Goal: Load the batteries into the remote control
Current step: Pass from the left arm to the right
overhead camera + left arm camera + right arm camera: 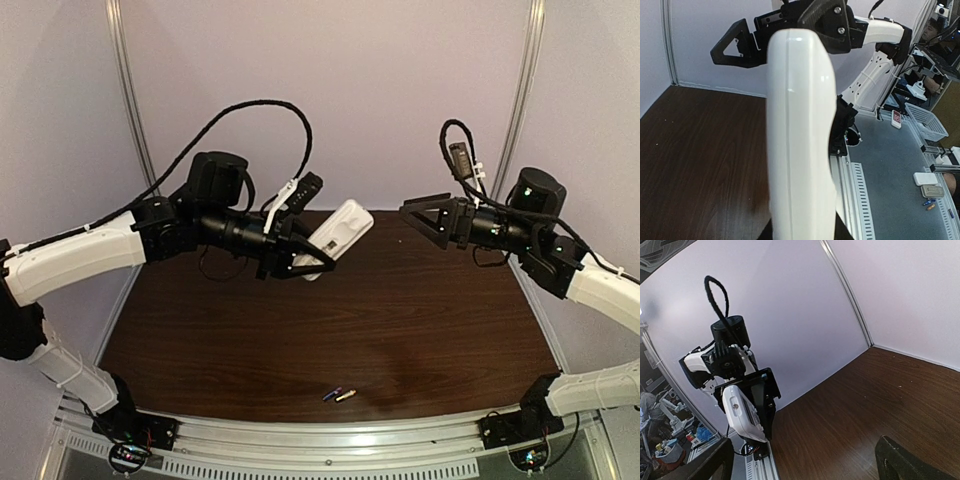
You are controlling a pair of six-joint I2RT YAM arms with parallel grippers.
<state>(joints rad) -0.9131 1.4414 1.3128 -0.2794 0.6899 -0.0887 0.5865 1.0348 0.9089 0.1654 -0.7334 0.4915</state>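
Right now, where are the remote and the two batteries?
remote point(347, 228), top view, middle of its white body.
purple battery point(331, 394), top view, middle of the cylinder.
gold battery point(346, 396), top view, middle of the cylinder.

The remote control point(741, 414) is being held above the brown worktop point(865, 405) by the fingers point(767, 390) of the left gripper point(752, 407); the fingers point(902, 460) of the right gripper point(810, 462) are being held wide apart.
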